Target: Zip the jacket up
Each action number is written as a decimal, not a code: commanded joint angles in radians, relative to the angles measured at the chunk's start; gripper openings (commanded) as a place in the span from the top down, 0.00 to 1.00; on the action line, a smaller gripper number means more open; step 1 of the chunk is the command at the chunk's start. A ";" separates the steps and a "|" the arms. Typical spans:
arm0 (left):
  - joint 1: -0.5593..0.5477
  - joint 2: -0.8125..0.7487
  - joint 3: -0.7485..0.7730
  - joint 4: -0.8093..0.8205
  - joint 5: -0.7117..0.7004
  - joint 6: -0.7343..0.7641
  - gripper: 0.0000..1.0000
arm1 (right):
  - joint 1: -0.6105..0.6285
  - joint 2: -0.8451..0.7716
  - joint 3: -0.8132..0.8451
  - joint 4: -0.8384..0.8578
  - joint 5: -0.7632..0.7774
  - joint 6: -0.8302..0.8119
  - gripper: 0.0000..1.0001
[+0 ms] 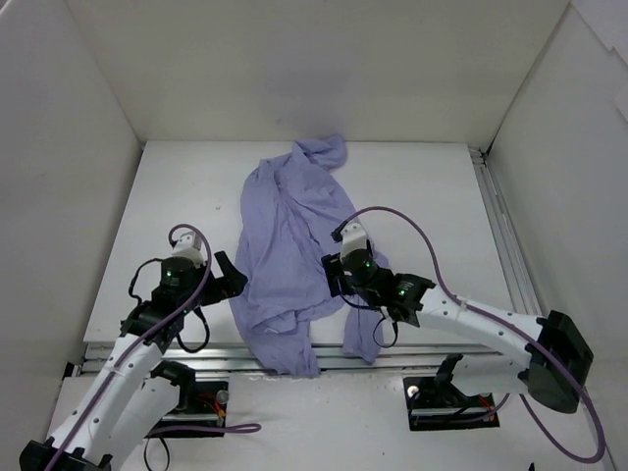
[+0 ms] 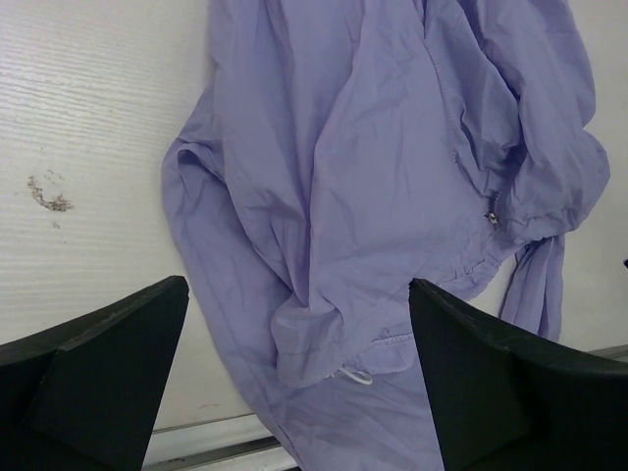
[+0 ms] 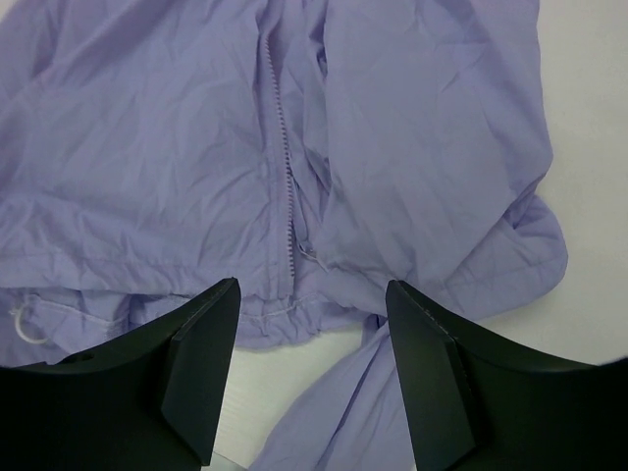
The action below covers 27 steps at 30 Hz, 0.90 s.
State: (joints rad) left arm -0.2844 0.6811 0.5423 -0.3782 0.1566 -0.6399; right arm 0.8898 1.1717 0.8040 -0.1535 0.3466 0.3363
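Note:
The lavender jacket lies crumpled lengthwise on the white table, its near end hanging over the front edge. My left gripper is open and empty just left of the jacket's lower edge; its wrist view shows the folded fabric and a white drawstring loop between the jaws. My right gripper is open and empty over the jacket's right side. Its wrist view shows the zipper teeth running down to the hem, with the zipper's lower end just beyond the jaws.
White walls enclose the table on three sides. A metal rail runs along the right side and another along the front edge. A sleeve hangs over the front edge under my right arm. A small stain marks the table.

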 commanded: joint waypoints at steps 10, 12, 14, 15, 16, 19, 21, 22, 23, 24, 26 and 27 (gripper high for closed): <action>-0.136 0.109 0.107 0.039 -0.130 -0.009 0.08 | 0.015 0.186 0.106 -0.014 0.146 0.024 0.47; -0.136 0.109 0.110 0.038 -0.141 -0.009 0.08 | 0.017 0.215 0.116 -0.012 0.143 0.024 0.47; -0.148 0.107 0.108 0.035 -0.152 -0.014 0.08 | 0.015 0.233 0.124 -0.017 0.141 0.024 0.47; -0.159 0.109 0.110 0.035 -0.152 -0.015 0.08 | 0.015 0.252 0.136 -0.018 0.141 0.024 0.48; -0.159 0.112 0.111 0.032 -0.152 -0.015 0.08 | 0.015 0.259 0.139 -0.027 0.144 0.023 0.47; -0.168 0.121 0.111 0.025 -0.141 -0.012 0.08 | 0.014 0.292 0.159 -0.041 0.157 0.027 0.48; -0.168 0.121 0.108 0.022 -0.137 -0.012 0.08 | 0.012 0.318 0.170 -0.047 0.160 0.027 0.48; -0.168 0.121 0.105 0.021 -0.138 -0.014 0.08 | 0.008 0.336 0.176 -0.052 0.158 0.024 0.48; -0.168 0.124 0.104 0.021 -0.138 -0.014 0.08 | 0.008 0.348 0.184 -0.054 0.155 0.024 0.48; -0.168 0.124 0.102 0.021 -0.138 -0.015 0.08 | 0.003 0.359 0.187 -0.054 0.155 0.027 0.49; -0.168 0.126 0.104 0.021 -0.135 -0.015 0.08 | 0.000 0.394 0.199 -0.055 0.147 0.026 0.50; -0.168 0.127 0.107 0.019 -0.134 -0.014 0.08 | -0.006 0.408 0.204 -0.057 0.147 0.027 0.50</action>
State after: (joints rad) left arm -0.4461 0.7998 0.5991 -0.3771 0.0257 -0.6430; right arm 0.8951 1.5509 0.9546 -0.2234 0.4595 0.3454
